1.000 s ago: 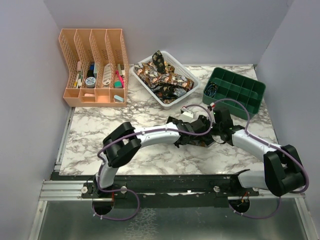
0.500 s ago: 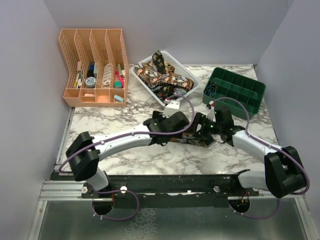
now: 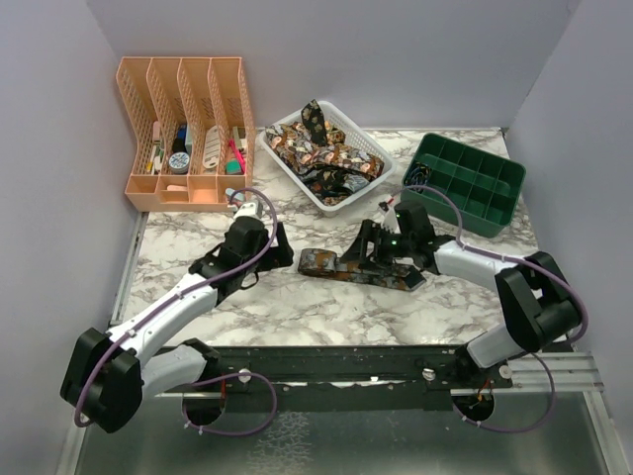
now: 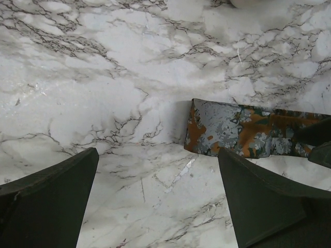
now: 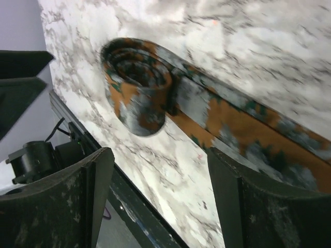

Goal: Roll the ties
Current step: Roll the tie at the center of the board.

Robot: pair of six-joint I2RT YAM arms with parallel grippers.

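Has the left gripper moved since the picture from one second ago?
Yes. The left gripper has drawn back leftward, off the tie at the table's middle, toward the orange organizer.

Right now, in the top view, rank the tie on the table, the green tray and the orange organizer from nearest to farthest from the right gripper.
1. Tie, mid-table, lying right under the right gripper.
2. Green tray, back right of the table.
3. Orange organizer, back left, clearly farthest.
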